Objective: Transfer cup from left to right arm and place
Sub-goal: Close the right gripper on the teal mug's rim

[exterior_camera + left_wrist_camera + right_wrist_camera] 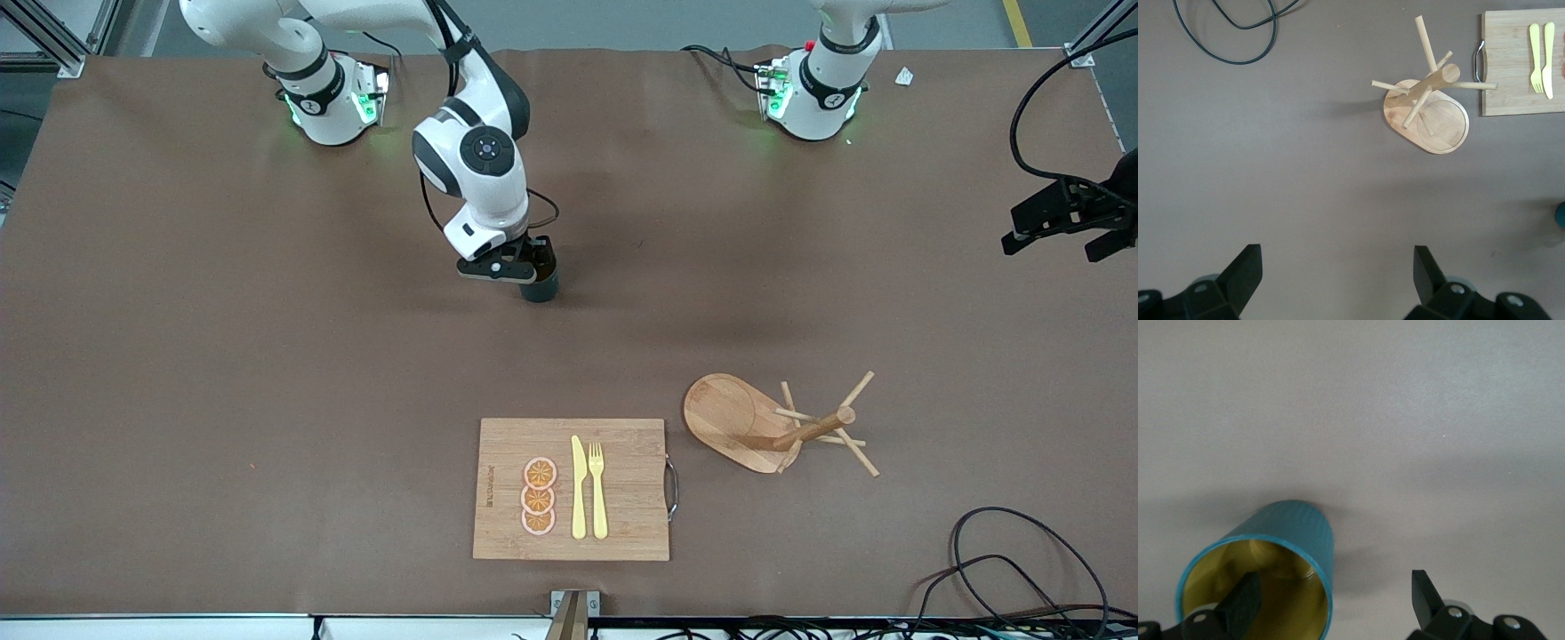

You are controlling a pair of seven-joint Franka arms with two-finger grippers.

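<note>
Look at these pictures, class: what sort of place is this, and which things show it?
Probably a robotics lab staged with kitchen props: two arms bolted to a cloth-covered table, loose cables, and a cutting board with toy cutlery beside a wooden mug rack.

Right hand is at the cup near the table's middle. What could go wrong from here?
1. The right hand is open, with one finger inside the cup and the other well outside it. Pulling away sideways rather than straight up would likely catch the rim and tip or drag the cup.
2. I cannot tell whether the cup's base sits flat on the table; if not, it may topple when the finger leaves.
The left hand waits open, away from the cup.
</note>
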